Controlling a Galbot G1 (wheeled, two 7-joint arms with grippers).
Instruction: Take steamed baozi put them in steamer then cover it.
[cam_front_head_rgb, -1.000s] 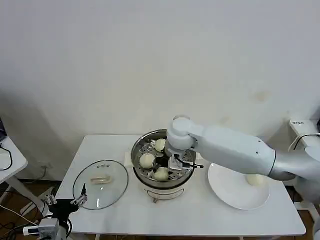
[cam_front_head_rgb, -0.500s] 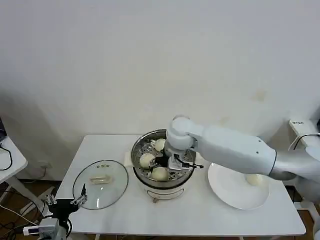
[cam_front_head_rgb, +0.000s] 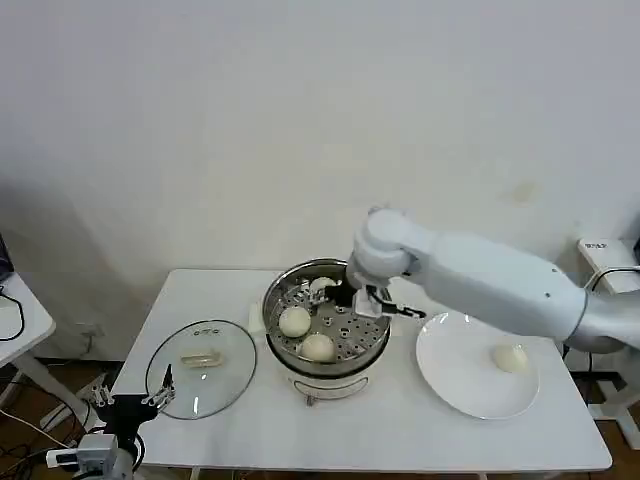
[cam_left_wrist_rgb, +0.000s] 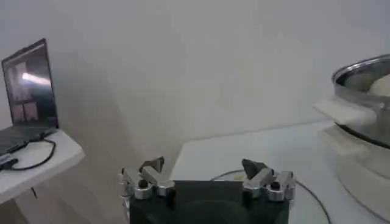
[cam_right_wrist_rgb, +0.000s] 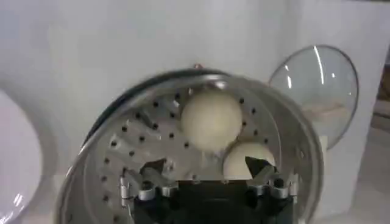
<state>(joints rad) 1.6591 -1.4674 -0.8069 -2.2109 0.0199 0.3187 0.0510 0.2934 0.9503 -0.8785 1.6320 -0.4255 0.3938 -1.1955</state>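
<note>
There are four baozi. Three sit in the one steamer (cam_front_head_rgb: 326, 322): one (cam_front_head_rgb: 294, 321), two (cam_front_head_rgb: 317, 347), three (cam_front_head_rgb: 321, 287). One baozi (cam_front_head_rgb: 510, 358) lies on the one white plate (cam_front_head_rgb: 455, 385). One glass lid (cam_front_head_rgb: 200, 367) rests on the one worktop (cam_front_head_rgb: 400, 435).

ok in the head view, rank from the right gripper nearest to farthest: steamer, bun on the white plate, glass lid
1. steamer, directly under the right gripper
2. bun on the white plate, to the robot's right
3. glass lid, far left beyond the steamer

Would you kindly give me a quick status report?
Right hand open, empty, above steamer. Left hand open, beside table. Three buns in steamer, one on plate. Lid off.
</note>
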